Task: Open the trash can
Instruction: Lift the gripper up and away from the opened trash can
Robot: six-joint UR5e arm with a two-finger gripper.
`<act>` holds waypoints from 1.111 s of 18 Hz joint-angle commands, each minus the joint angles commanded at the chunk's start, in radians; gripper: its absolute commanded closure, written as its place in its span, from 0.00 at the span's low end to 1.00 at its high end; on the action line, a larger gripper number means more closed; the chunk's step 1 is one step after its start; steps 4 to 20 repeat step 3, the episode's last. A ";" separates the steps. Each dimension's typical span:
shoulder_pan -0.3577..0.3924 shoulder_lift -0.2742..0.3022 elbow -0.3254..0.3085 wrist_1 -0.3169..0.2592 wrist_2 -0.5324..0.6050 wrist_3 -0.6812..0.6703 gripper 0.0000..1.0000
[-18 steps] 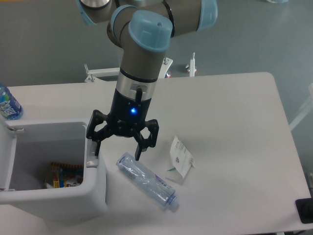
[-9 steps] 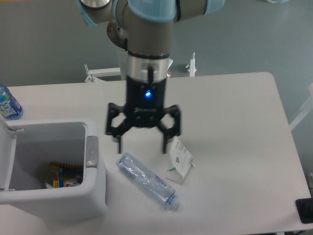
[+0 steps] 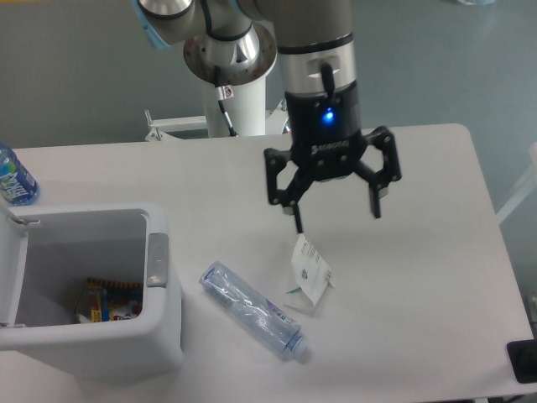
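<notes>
The trash can sits at the near left corner of the table, cut off by the left edge; its top stands open, showing colourful wrappers at the bottom, and the grey push-button lies on its right rim. The lid itself is hard to make out, with only a white edge showing at the far left. The task looks done, judging by the open cavity. The gripper hangs above the table's middle, well to the right of the bin, fingers spread wide and holding nothing. Below it lie a crumpled paper carton and, nearer the bin, a clear plastic bottle on its side. The risk now is a low sweep that knocks the carton or rolls the bottle, or a return pass bumping the rim and letting the lid fall shut. A blue-labelled bottle stands at the far left, partly cropped.
</notes>
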 joint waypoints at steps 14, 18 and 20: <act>0.028 0.018 -0.025 0.000 0.000 0.051 0.00; 0.028 0.018 -0.025 0.000 0.000 0.051 0.00; 0.028 0.018 -0.025 0.000 0.000 0.051 0.00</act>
